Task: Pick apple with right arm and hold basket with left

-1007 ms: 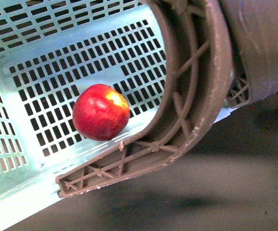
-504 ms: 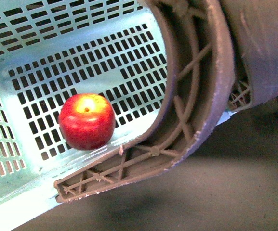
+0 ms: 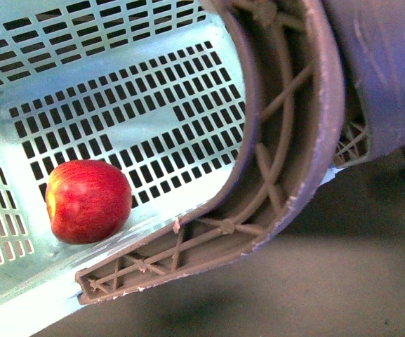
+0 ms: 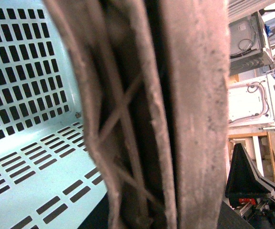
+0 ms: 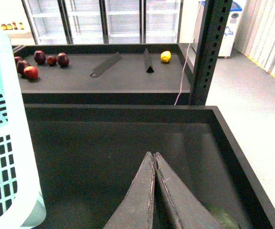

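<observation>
The red apple [image 3: 88, 200] lies inside the pale mint-blue basket [image 3: 118, 105], low at its left, against the slotted wall. The basket is tilted and its brown ribbed handle [image 3: 286, 140] curves across the front view. In the left wrist view the handle [image 4: 166, 114] fills the middle, with the basket's wall [image 4: 27, 86] beside it; my left gripper is shut on the basket and its fingers are hidden. My right gripper [image 5: 153, 155] is shut and empty over a dark tray [image 5: 104, 152], with the basket's edge [image 5: 4, 143] beside it.
A dark shelf [image 5: 104, 71] behind the tray holds several dark red fruits [image 5: 42, 59], a yellow lemon [image 5: 165, 57] and two dividers. A dark upright post [image 5: 208, 52] stands at the tray's corner. Glass-door coolers line the back.
The apple has rolled to the left inside the basket, turning so its yellow patch now faces left. The basket has shifted slightly.
</observation>
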Controlling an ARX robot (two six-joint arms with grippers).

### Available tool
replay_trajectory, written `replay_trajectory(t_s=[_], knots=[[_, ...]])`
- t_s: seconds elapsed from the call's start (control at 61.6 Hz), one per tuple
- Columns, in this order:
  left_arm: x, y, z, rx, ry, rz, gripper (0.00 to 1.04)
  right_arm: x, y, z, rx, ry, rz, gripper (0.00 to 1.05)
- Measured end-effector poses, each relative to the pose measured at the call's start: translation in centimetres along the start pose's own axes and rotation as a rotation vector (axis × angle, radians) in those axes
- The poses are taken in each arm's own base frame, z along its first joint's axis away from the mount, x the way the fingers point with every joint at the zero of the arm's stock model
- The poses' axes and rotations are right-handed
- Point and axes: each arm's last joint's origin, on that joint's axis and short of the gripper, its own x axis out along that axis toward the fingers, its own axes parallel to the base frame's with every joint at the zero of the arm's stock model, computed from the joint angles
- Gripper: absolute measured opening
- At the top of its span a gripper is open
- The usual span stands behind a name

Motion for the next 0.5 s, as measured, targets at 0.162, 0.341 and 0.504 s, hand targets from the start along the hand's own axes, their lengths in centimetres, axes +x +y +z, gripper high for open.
replay_trajectory(t_s=[0.162,0.341,0.504], knots=[[0.0,0.0,0.0,0.0,0.0,0.0,0.16,-0.9,0.0,-0.4,0.0,-0.001,0.0,0.02],[0.0,0.0,0.0,0.0,0.0,-0.001,0.16,-1.5,0.0,-0.9,0.0,-0.019,0.0,0.02],[0.0,0.0,0.0,0.0,-0.001,-0.001,0.16,-2.0,0.0,-0.7,0.001,-0.026,0.0,0.02]])
